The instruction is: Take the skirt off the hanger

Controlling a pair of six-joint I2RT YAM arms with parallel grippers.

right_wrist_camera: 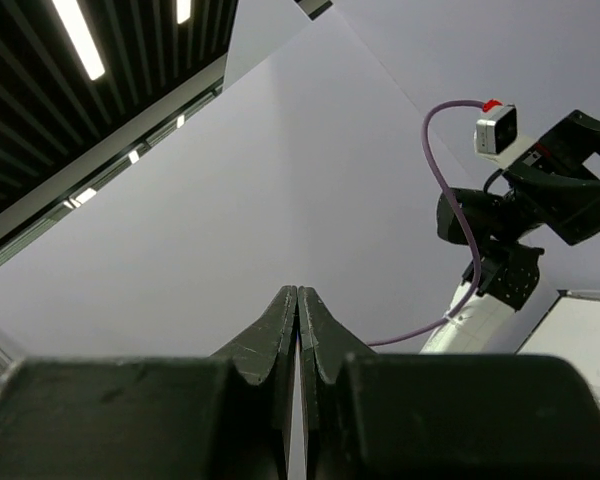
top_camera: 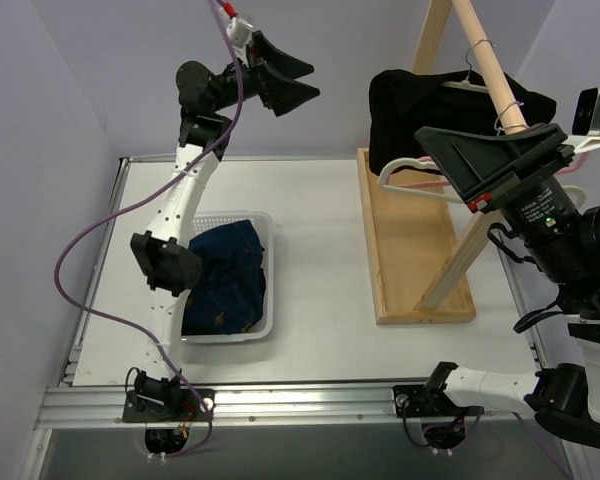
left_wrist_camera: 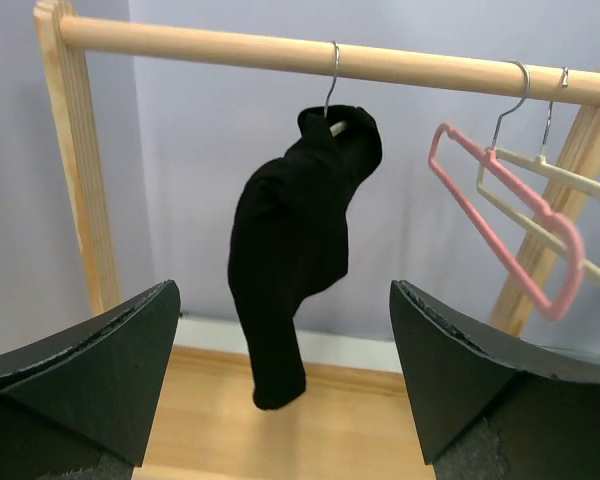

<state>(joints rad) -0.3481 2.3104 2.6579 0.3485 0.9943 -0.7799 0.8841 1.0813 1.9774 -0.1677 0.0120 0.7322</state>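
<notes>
Left jaws spread wide, empty | right jaws clenched | skirt (left_wrist_camera: 292,250) hangs from rail (left_wrist_camera: 230,46) | pink hanger (left_wrist_camera: 576,260) beside

Open gap btwn skirt (left_wrist_camera: 290,260) & pink hanger (left_wrist_camera: 577,255).

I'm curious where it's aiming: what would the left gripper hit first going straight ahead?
Probably the black skirt hanging from the rail, centred between the left gripper's open fingers; depth is unclear.

Blk skirt (left_wrist_camera: 285,250), pink hanger (left_wrist_camera: 570,275), blue denim (top_camera: 225,275) in wht basket (top_camera: 269,290), tan rack (left_wrist_camera: 280,55).
</notes>
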